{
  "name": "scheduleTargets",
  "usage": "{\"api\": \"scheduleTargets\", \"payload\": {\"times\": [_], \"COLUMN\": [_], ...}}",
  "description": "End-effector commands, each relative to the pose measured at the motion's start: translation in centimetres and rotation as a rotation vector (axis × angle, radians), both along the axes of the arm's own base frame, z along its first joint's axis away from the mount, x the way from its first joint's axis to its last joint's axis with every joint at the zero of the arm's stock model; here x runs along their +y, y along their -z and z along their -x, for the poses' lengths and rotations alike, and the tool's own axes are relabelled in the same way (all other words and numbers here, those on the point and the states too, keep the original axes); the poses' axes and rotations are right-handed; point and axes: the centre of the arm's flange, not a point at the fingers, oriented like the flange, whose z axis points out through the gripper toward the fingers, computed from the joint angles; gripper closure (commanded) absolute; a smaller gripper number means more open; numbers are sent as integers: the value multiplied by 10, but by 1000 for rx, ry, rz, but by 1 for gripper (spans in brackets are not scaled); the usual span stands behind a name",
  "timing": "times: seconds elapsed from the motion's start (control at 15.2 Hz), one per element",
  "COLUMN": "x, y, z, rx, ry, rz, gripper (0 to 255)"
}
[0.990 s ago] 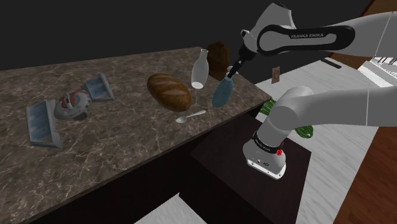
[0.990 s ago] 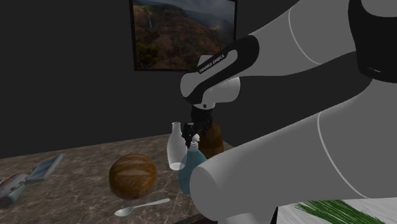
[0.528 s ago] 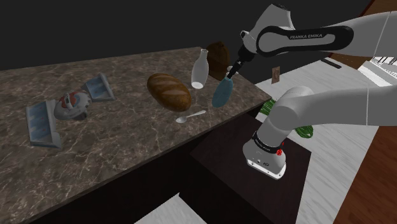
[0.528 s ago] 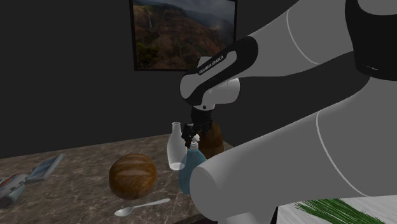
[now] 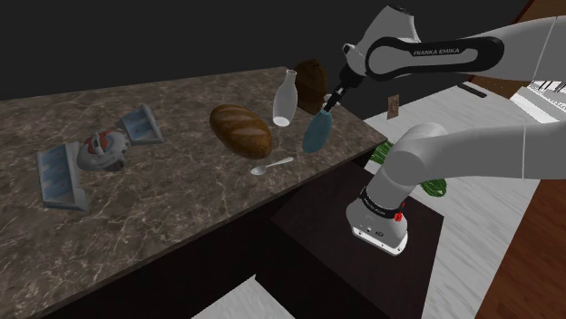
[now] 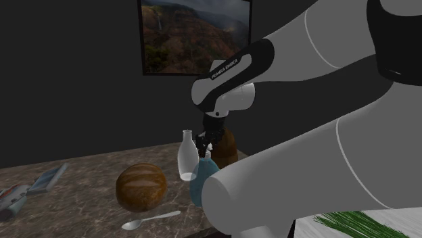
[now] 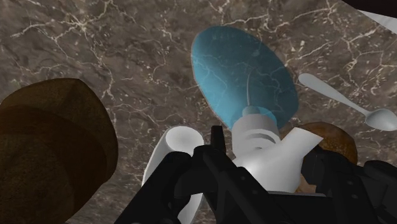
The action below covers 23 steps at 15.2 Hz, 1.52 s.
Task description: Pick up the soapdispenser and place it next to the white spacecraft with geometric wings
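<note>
The soap dispenser (image 5: 317, 132), a blue translucent bottle with a white pump top, stands upright near the counter's right end in the shoulder view. My black gripper (image 5: 328, 102) comes down from above and is shut on the pump top. In the wrist view the blue body (image 7: 245, 73) lies beyond the gripper (image 7: 267, 156), whose fingers (image 7: 213, 168) clasp the white pump head. The arm hides part of the bottle (image 6: 197, 181) in the second exterior view. The spacecraft (image 5: 100, 149), white and red with grey-blue panel wings, sits far off at the shoulder view's left.
A brown bread loaf (image 5: 241, 130), a white bottle (image 5: 285, 98), a dark brown rounded object (image 5: 311, 80) and a spoon (image 5: 272, 166) crowd around the dispenser. The marble counter's edge (image 5: 363, 145) runs just in front of it. A green plant (image 5: 435, 186) lies on the floor.
The fingers have closed onto the dispenser's pump top; earlier they stood apart around it. The arm and bottle have not moved.
</note>
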Motion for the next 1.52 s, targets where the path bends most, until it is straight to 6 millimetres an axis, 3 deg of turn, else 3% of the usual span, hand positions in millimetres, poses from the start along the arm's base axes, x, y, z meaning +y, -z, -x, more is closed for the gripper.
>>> {"api": "scheduleTargets", "payload": {"times": [0.0,0.13,1.45], "x": [0,0,0], "y": [0,0,-105], "z": [0,0,0], "rx": [0,0,0], "ry": [0,0,0], "rz": [0,0,0], "gripper": [255,255,255]}}
